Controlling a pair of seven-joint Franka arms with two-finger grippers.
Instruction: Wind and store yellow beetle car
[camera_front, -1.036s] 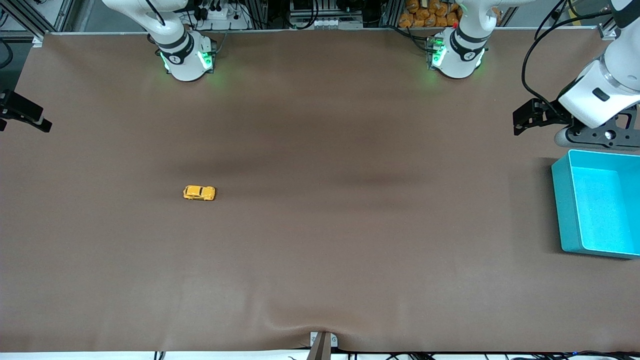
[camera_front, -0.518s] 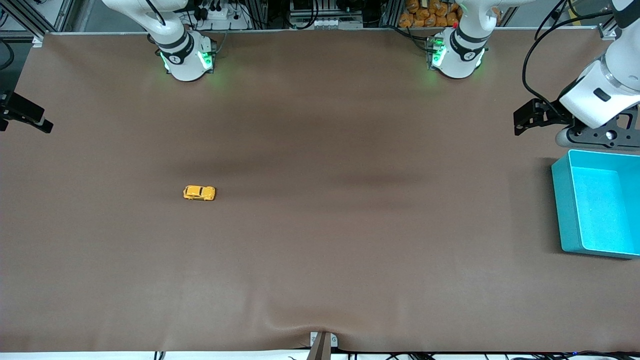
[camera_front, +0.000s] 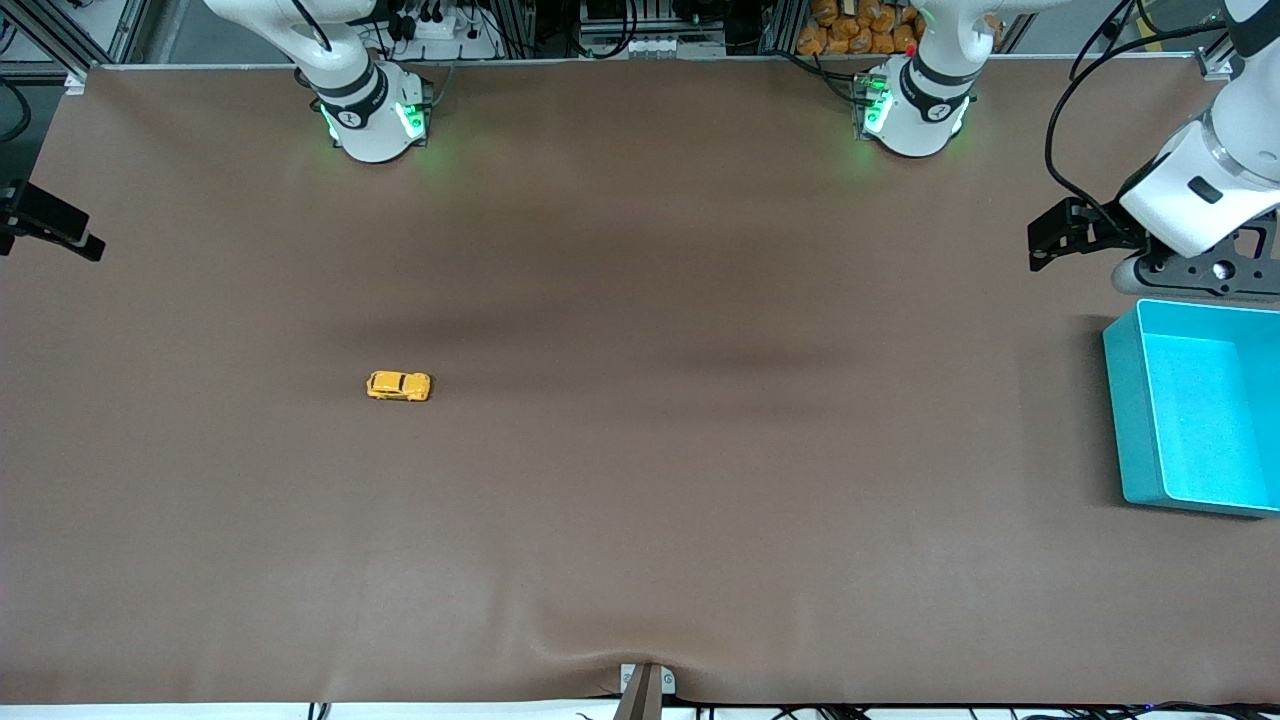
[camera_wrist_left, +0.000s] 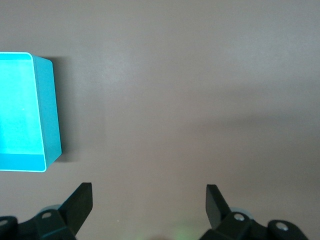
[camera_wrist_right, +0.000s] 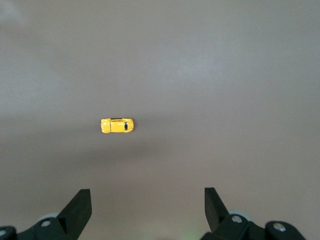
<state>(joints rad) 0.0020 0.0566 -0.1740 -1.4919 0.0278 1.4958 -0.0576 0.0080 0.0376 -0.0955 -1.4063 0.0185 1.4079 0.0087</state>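
Yellow beetle car (camera_front: 399, 386) sat on its wheels on the brown table (camera_front: 640, 520), toward the right arm's end, long axis running along the table's length, w/ nothing near it. Right gripper (camera_wrist_right: 148, 200) hung high above the table, jaws wide open, empty; the car lay ahead of its fingertips, so prob. the nearer arm. Left gripper (camera_wrist_left: 149, 197), also open and empty, waited beside the turquoise bin (camera_front: 1125, 400), well apart from the car.
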